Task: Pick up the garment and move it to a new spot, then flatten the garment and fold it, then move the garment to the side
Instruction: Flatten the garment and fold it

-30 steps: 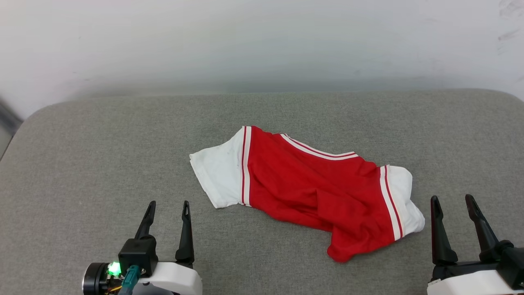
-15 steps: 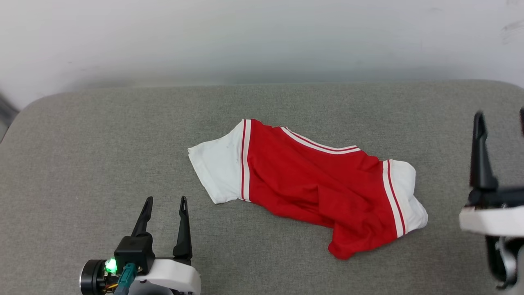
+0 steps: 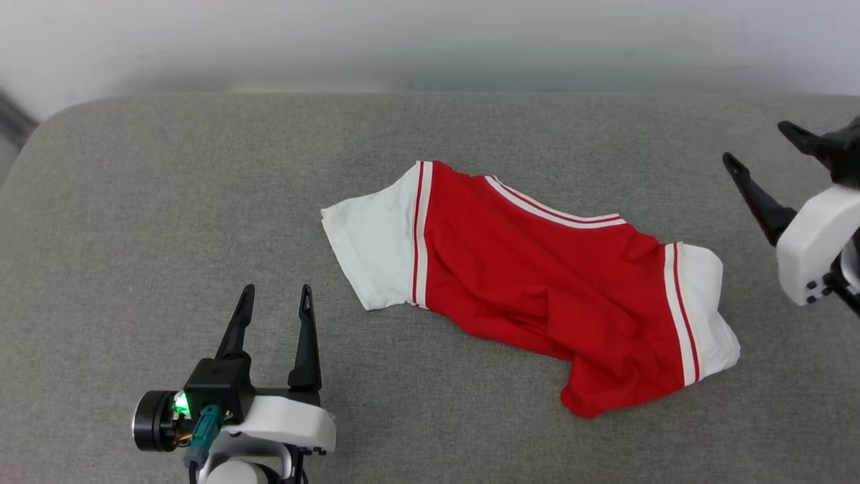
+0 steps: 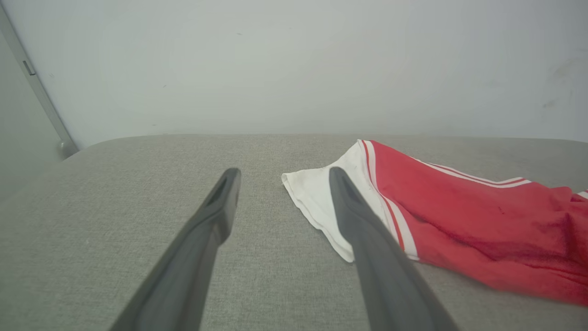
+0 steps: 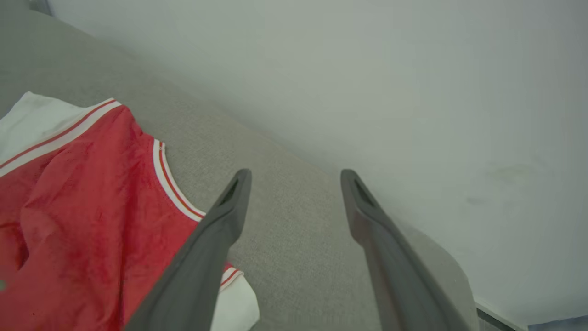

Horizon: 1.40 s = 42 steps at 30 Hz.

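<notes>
Red garment (image 3: pixel 537 282) lies rumpled on grey cushion (image 3: pixel 168 202); both jaws released, empty.

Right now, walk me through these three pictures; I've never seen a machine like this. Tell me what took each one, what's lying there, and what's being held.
This is a two-armed robot. Each arm ends in a tool with two long dark fingers.

One picture comes from a camera on its head, looking down. The left tool sits low on the left; the right tool is raised at the right edge.

The other two pictures come from cameras on each wrist, looking along that tool's own fingers.

On the grey padded surface lies a crumpled red shirt with white sleeves. Both tools are open, apart from the shirt, holding nothing.
</notes>
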Available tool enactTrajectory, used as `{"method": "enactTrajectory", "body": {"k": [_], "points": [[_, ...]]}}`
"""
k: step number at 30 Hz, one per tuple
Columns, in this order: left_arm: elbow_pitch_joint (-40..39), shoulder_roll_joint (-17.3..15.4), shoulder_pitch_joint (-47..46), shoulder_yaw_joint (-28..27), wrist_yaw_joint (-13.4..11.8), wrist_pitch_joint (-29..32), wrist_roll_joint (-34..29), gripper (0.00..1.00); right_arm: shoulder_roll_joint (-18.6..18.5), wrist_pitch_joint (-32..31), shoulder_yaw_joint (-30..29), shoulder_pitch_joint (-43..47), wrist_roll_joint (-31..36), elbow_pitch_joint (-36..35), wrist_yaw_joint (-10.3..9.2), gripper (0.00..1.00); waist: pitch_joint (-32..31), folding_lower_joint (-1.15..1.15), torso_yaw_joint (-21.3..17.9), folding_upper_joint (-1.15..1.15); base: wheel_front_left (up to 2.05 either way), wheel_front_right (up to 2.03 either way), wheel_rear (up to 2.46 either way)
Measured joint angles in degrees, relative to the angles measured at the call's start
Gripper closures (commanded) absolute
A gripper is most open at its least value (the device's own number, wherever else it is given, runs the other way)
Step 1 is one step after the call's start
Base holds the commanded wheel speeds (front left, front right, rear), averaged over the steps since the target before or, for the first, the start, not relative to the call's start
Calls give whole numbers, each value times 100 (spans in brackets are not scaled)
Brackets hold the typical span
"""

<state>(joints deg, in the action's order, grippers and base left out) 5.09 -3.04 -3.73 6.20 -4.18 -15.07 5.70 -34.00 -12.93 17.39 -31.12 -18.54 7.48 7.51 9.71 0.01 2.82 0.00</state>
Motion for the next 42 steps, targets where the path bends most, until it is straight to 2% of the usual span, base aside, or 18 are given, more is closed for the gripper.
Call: {"method": "enactTrajectory", "body": {"k": [6,10,17,21,25,26,27,28,33,38,42], "points": [[-142,8,-204,47,-11,0,12,0,-1103,-2319,1203,-653,-1607,-83,0,0,377,0,118,0,0,0,0],[-205,9,-369,159,-47,0,124,0,-1468,-3189,1668,-1072,-2286,-34,0,0,661,0,203,0,0,0,0],[-289,11,-680,387,-138,0,261,0,-1508,-3654,2386,-1410,-2566,466,-1,0,1132,0,403,0,0,0,0],[-320,10,-770,417,-182,0,278,0,-1434,-3632,2839,-1433,-2727,646,-7,0,1337,0,512,0,0,0,0],[-315,12,-778,392,-212,0,298,0,-1477,-3311,3109,-1531,-2906,839,-12,0,1404,-1,529,0,0,0,0],[-312,12,-778,372,-212,0,296,0,-1472,-3182,3162,-1561,-2948,891,-11,37,1390,-1,512,0,0,0,0],[-304,12,-778,355,-212,0,292,0,-1468,-3029,3221,-1584,-2949,922,-11,80,1372,-1,494,0,0,0,0],[-296,12,-778,326,-211,0,287,0,-1465,-2869,3292,-1612,-2948,944,-11,100,1350,-1,472,0,0,0,0],[-285,11,-766,287,-190,0,261,0,-1447,-2050,3360,-1859,-3052,1068,2,100,1204,0,342,0,0,0,0],[-303,13,-727,309,-190,0,261,0,-1784,-1522,3222,-2327,-3093,1146,1,100,1105,-1,253,0,0,0,0],[-358,13,-736,335,-193,0,276,0,-2035,-1397,3165,-2672,-3059,1228,1,100,1170,-1,302,0,0,0,0]]}}
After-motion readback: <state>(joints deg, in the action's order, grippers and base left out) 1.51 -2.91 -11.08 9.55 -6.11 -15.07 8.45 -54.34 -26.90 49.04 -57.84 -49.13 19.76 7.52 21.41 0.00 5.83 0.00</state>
